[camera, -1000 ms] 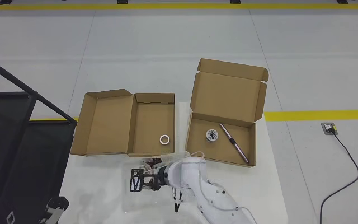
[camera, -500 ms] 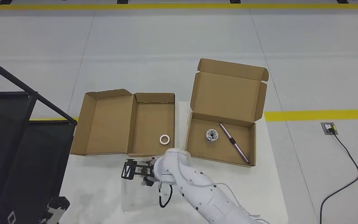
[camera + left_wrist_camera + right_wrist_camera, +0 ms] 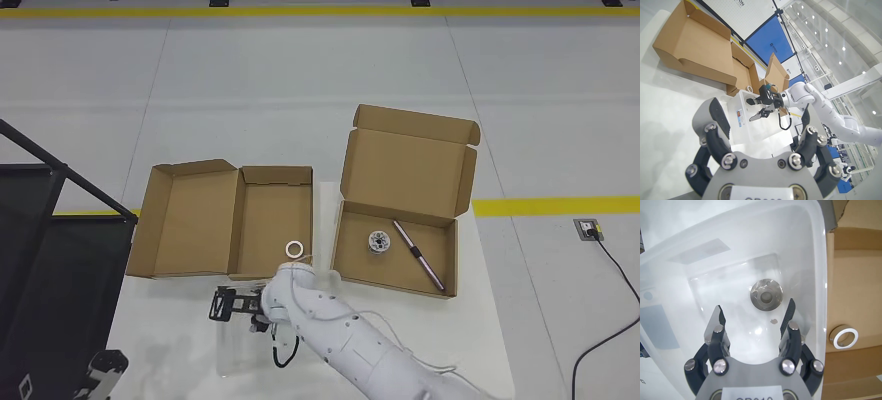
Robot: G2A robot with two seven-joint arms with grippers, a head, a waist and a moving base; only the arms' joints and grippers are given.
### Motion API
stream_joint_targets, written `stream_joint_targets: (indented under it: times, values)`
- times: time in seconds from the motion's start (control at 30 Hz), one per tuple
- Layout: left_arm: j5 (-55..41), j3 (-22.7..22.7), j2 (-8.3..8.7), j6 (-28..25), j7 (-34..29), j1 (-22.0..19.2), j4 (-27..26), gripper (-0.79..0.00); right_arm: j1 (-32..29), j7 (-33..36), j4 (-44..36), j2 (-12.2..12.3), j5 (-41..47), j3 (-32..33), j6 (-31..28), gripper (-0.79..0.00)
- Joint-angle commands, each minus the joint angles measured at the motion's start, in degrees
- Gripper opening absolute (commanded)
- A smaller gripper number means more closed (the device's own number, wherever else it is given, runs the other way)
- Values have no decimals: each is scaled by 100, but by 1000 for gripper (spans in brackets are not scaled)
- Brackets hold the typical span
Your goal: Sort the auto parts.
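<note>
The right pincer (image 3: 755, 311) is wide open and holds nothing. Its two toothed fingers (image 3: 788, 313) hang inside the mouth of a clear bin (image 3: 817, 256), and they touch neither its walls nor the part in it.

On the bin's floor, just past the fingertips and slightly nearer one finger, lies a metal flange (image 3: 766, 296). It rests flat with its raised hub and bore facing up toward the wrist camera, so its axis stands upright. Being round, it has no long side.

From above, this pincer points toward the robot's left, over the bin on the white surface (image 3: 160, 320), just in front of the left box (image 3: 190, 215).

A white-faced ring (image 3: 295, 247) lies flat in that box, near its front right corner and just beyond the bin's wall.

The right box (image 3: 400, 160) holds a small round part (image 3: 378, 240) and a rod (image 3: 418, 255). The rod's long axis runs aslant from the middle of the box toward its front right corner.

The left pincer (image 3: 760, 108) is also spread wide and grips nothing. It sits above the surface, well apart from the bin, and faces the right pincer.
</note>
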Motion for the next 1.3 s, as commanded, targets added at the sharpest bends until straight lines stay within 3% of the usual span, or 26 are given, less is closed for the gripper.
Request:
stream_joint_targets:
  times: [0.0,0.43,0.9,1.13,1.27]
  values:
    - [20,0,-6,12,-3,-6,-9,0,59,-75,155,-70,-12,-69,-41,-148]
    - [6,-15,-39,18,-68,-34,-1,0,446,-530,1118,-515,-64,-391,-186,-203]
    - [-70,-37,-63,12,-170,-78,50,0,517,-588,1328,-563,86,-677,-551,-237]
    - [-79,-25,-74,30,-230,-116,46,0,544,-454,1269,-560,195,-871,-1118,-157]
    - [-69,-13,-83,47,-239,-136,44,0,599,-694,1234,-547,277,-899,-893,-179]
